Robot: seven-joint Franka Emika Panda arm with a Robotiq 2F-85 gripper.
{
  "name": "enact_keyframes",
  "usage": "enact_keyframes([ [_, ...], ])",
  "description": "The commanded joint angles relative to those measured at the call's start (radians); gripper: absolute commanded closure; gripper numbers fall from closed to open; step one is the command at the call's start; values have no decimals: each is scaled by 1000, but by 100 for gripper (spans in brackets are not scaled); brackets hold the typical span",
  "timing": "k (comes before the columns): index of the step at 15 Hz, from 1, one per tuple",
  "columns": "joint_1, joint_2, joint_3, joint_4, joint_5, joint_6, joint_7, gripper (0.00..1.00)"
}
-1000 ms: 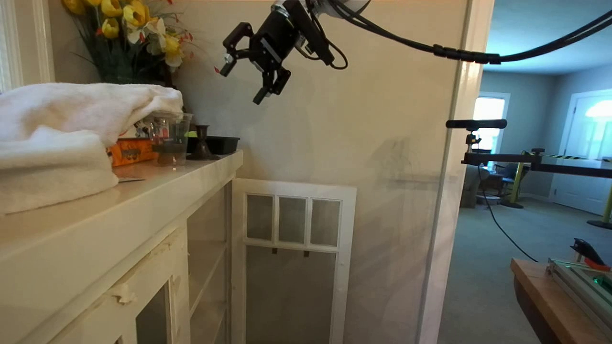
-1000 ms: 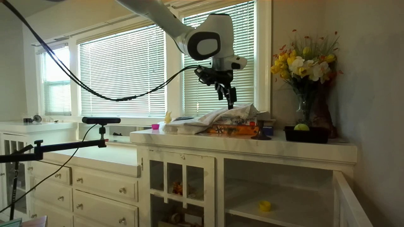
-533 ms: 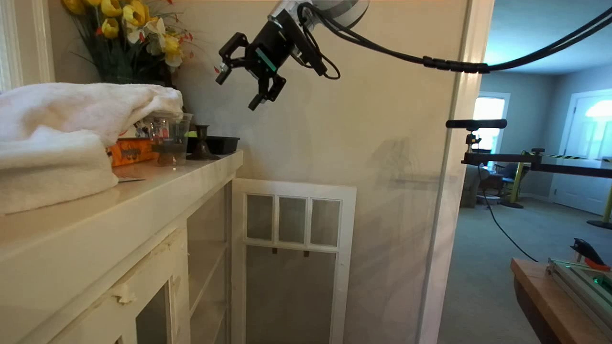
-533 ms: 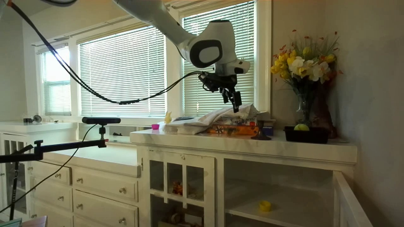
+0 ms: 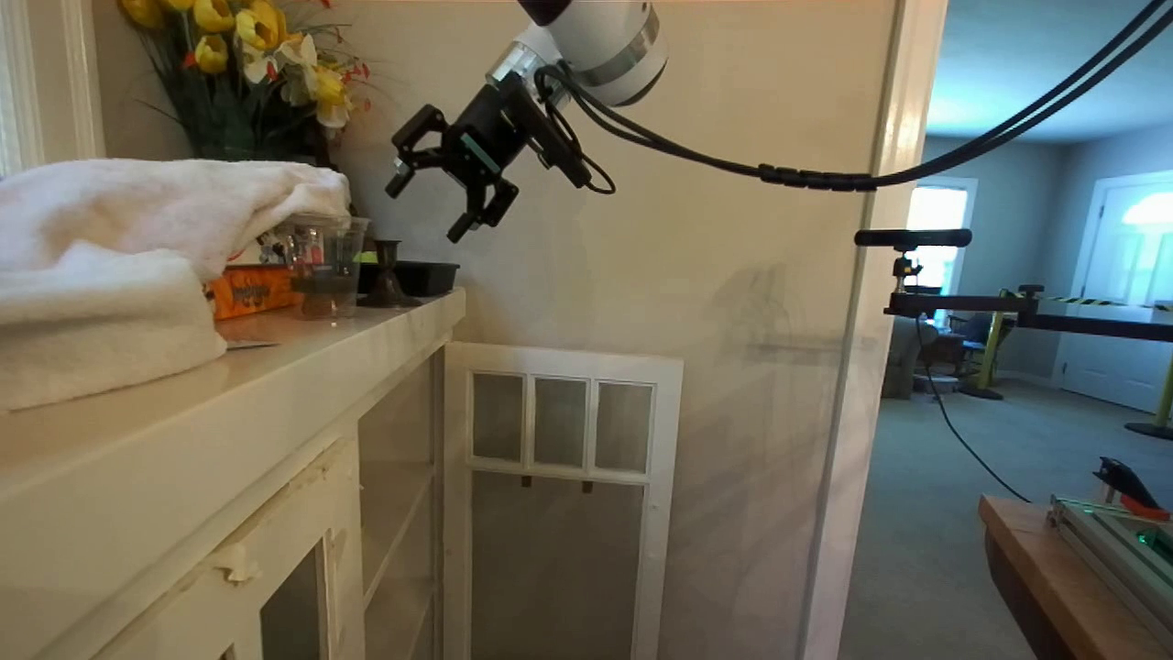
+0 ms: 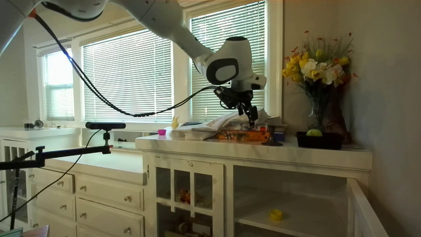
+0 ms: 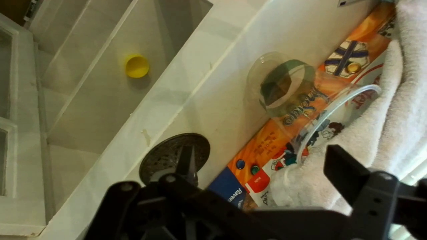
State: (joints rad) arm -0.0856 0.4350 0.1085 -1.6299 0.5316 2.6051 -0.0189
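Two fingers (image 7: pixel 347 176) stand spread, gripping nothing. Nearest, below them, I see a clear plastic cup (image 5: pixel 327 275) and a dark candlestick (image 5: pixel 388 278), both upright on the tabletop (image 7: pixel 227 116), the cup just beside an orange box (image 5: pixel 252 291). I judge the cup light, slick and easily crushed: I'd hold gently across its walls. The candlestick is likely stiff and heavier; I'd take its stem.

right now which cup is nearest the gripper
The clear plastic cup, upright on the countertop, is nearest the open gripper; the yellow cup sits on a shelf, the pink cup farther along.
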Motion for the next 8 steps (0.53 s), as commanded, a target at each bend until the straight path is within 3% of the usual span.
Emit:
enact_keyframes([
  [1, -37, 77, 79, 109, 58, -26, -89, 0],
  [4, -41, 124, 118, 170, 64, -57, -118, 0],
  [8, -32, 163, 121, 219, 45, -82, -84, 0],
])
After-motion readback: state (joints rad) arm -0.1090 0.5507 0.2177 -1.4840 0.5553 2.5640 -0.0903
